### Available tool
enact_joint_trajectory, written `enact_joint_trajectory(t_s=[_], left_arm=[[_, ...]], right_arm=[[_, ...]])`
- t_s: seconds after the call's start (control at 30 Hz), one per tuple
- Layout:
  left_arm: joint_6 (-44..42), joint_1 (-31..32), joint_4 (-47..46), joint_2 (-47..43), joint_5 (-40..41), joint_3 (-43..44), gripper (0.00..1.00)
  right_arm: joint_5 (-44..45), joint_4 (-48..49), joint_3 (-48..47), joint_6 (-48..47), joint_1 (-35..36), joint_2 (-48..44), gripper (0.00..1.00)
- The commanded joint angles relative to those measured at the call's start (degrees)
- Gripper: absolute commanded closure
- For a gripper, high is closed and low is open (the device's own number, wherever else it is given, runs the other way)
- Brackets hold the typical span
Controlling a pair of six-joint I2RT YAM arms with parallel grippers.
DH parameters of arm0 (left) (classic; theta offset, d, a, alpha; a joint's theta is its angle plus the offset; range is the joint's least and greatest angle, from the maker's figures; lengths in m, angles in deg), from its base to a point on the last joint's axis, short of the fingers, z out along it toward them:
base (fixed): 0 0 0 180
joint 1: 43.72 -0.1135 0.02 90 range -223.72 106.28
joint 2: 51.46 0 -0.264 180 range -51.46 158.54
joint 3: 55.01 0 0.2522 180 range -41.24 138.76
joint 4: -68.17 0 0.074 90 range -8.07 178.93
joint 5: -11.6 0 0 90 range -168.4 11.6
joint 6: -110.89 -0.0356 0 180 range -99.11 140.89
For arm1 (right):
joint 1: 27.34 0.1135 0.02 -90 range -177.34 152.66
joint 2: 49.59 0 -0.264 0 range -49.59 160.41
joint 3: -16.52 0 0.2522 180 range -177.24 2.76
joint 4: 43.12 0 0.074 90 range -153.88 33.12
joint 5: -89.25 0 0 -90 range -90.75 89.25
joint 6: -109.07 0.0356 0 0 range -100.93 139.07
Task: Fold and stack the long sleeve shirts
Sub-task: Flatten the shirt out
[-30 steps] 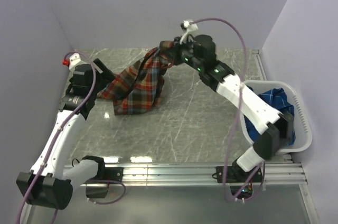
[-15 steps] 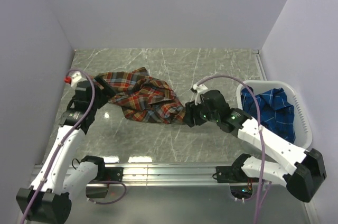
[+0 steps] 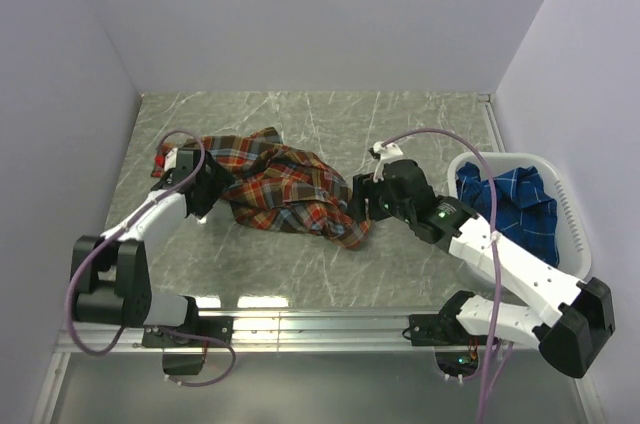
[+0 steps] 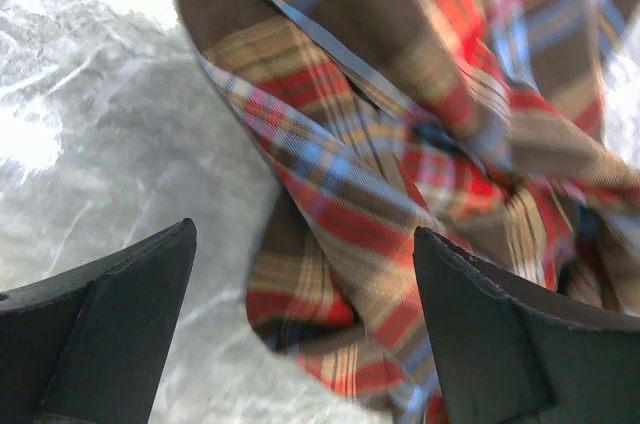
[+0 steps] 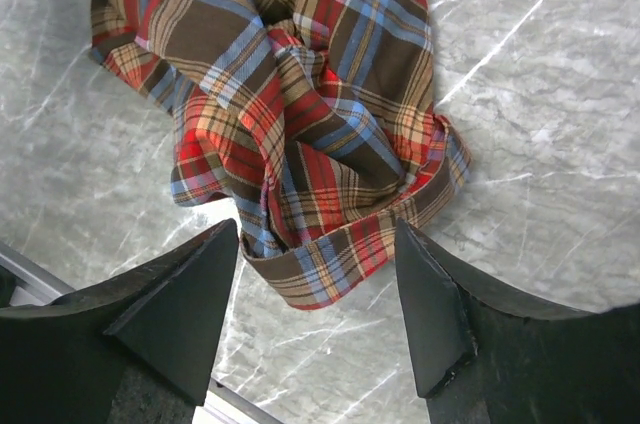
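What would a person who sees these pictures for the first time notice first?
The crumpled red plaid shirt in the middle of the marble table draws the eye first, with the left gripper and the right gripper open at its two ends. Next comes the blue shirt heaped in the white basket at the right edge.

Robot lab test cell: bare lilac walls [image 3: 300, 14], marble-look table [image 3: 400, 274], aluminium mounting rail [image 3: 320, 327] along its near edge.
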Motion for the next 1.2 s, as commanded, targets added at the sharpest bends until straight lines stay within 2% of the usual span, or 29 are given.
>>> enact_joint_trajectory(t_s=[0.0, 0.3, 0.37, 0.4, 0.5, 0.53, 0.6, 0.63, 0.7, 0.8, 0.93, 1.03, 1.07, 1.13, 1.17], left_arm=[[4.71, -2.08, -6.92, 3.67, -1.73, 1.59, 0.05], [6.56, -2.44, -12.64, 13.7, -3.4, 2.2, 0.14], [6.56, -2.44, -13.08, 15.11, -3.31, 2.9, 0.2], [6.56, -2.44, -12.91, 15.46, -3.22, 2.9, 0.24], [5.95, -2.44, -11.25, 15.91, -2.96, 4.13, 0.45], [5.69, -2.44, -10.71, 15.65, -2.18, 4.65, 0.58], [4.55, -2.44, -9.66, 13.81, -1.12, 5.18, 0.72], [4.02, -2.44, -7.91, 11.97, 0.54, 6.14, 0.84], [2.09, -2.44, -5.36, 10.2, 2.13, 8.68, 0.95], [-1.16, -2.44, -1.05, 6.6, 4.77, 12.46, 0.99], [-4.51, -2.44, 3.61, 2.47, 6.62, 16.08, 1.0], [-5.92, -2.44, 5.28, -0.51, 6.88, 16.7, 1.0], [-6.18, -2.44, 5.72, -1.22, 7.15, 16.79, 0.99], [-7.06, -2.44, 6.95, -2.98, 8.64, 17.4, 1.0], [-8.1, -2.44, 7.57, -3.34, 9.34, 17.84, 1.0]], right_arm=[[0.28, 3.34, -2.96, 1.25, -0.12, 1.56, 0.29], [-3.94, 8.61, -1.47, 1.43, -0.13, 6.56, 0.3], [-5.42, 10.1, -1.2, 1.78, -0.12, 8.32, 0.31], [-5.53, 10.11, -1.11, 1.95, -0.12, 9.03, 0.31], [-6.31, 10.9, -1.11, 2.66, -0.21, 12.1, 0.32], [-6.93, 10.81, -1.11, 2.83, -0.13, 12.89, 0.32], [-7.46, 10.64, -0.94, 3.18, -0.13, 14.74, 0.33], [-7.72, 10.37, -0.93, 3.1, -0.12, 15.27, 0.33], [-7.72, 10.11, -0.59, 2.66, -0.12, 15.97, 0.33], [-9.47, 9.93, -0.23, 0.47, -0.21, 16.41, 0.33], [-12.29, 7.91, -1.11, -1.3, 0.05, 18.79, 0.34], [-13.96, 7.65, -1.64, -1.82, 0.05, 20.72, 0.44], [-14.4, 7.65, -2.07, -2.09, 0.14, 21.68, 0.53], [-15.8, 7.38, -2.69, -2.61, 0.14, 22.65, 0.65], [-15.81, 6.69, -3.82, -3.4, 0.14, 23.61, 0.8]])
